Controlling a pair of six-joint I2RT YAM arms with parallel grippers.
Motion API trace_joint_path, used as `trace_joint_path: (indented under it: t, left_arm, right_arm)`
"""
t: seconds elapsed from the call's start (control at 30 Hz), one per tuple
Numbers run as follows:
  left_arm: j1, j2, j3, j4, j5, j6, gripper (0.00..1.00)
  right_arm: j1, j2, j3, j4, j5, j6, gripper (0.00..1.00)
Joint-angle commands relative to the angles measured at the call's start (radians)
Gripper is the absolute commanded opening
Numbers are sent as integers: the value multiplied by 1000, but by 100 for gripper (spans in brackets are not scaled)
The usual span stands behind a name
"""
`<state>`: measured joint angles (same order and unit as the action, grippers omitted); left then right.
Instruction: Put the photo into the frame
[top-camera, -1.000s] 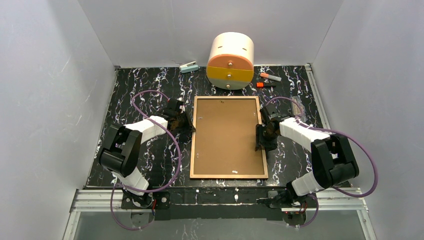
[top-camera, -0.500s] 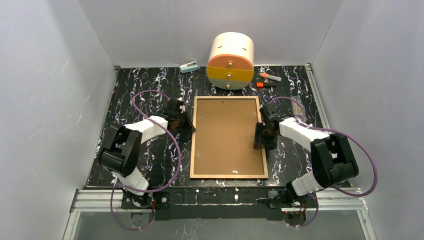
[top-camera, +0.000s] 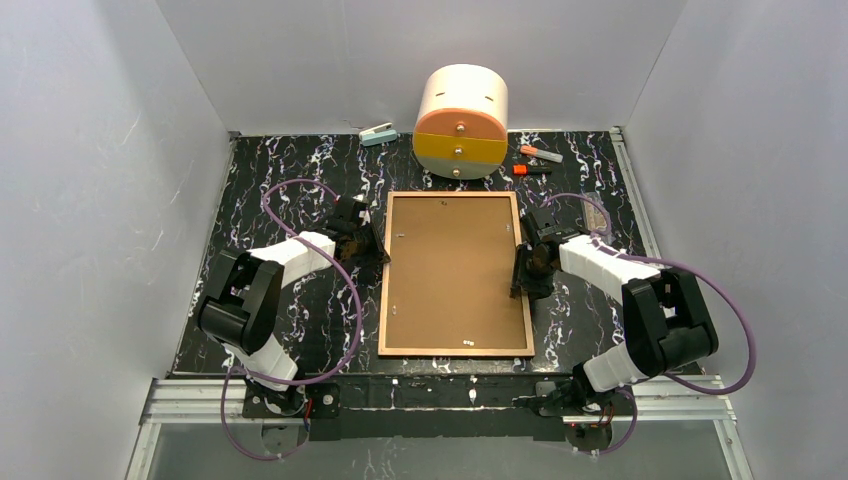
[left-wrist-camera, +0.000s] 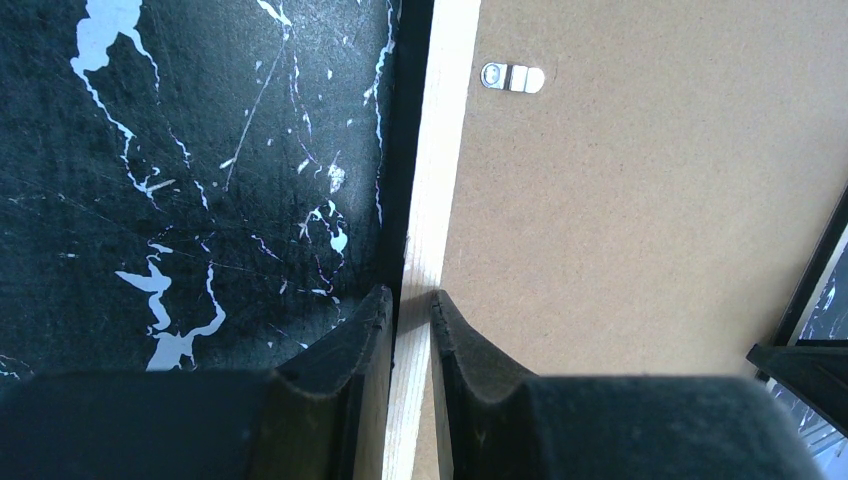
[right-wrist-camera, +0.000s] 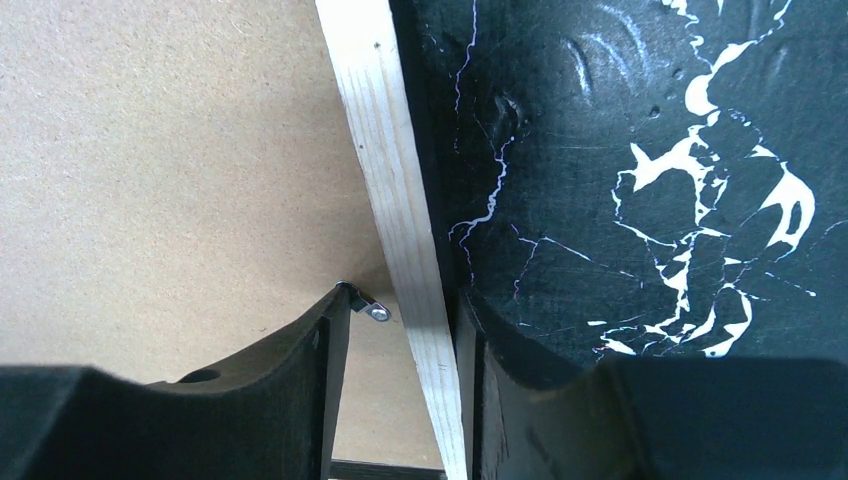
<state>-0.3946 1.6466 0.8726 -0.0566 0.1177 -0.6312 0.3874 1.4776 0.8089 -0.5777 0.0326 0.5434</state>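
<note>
The frame (top-camera: 384, 290) lies face down mid-table, its tan wooden rim up, with the brown backing board (top-camera: 455, 270) inside it. The photo is not in view. My left gripper (top-camera: 377, 241) is at the left rim. In the left wrist view the gripper (left-wrist-camera: 407, 300) is shut on the rim (left-wrist-camera: 440, 150), one finger on each side. My right gripper (top-camera: 521, 268) is at the right rim. In the right wrist view it (right-wrist-camera: 400, 305) is open and straddles the rim (right-wrist-camera: 385, 150), with a gap on the board side by a metal tab (right-wrist-camera: 376, 310).
A round peach and orange drawer box (top-camera: 461, 122) stands behind the frame. A small stapler (top-camera: 378, 134) lies to the box's left, and markers (top-camera: 540, 154) lie to its right. White walls enclose the table on three sides. Purple cables loop beside both arms.
My right gripper has closed a little at about the same place on the right rim. The left gripper has stayed clamped, and the frame has barely shifted.
</note>
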Motion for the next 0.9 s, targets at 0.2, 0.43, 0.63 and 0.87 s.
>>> trace_joint_path:
  t: [0.2, 0.43, 0.63, 0.87]
  left_arm:
    - [19, 42, -41, -150, -157, 39, 7]
    - [20, 43, -40, -150, -154, 39, 7]
    - [20, 43, -41, -149, -150, 38, 7]
    - [20, 44, -41, -143, -144, 32, 7]
  right_arm:
    - [-9, 4, -25, 31, 78, 52, 42]
    - [-12, 17, -37, 67, 49, 60, 54]
    - [-13, 4, -49, 65, 44, 58, 33]
    - [-18, -8, -62, 72, 13, 33, 21]
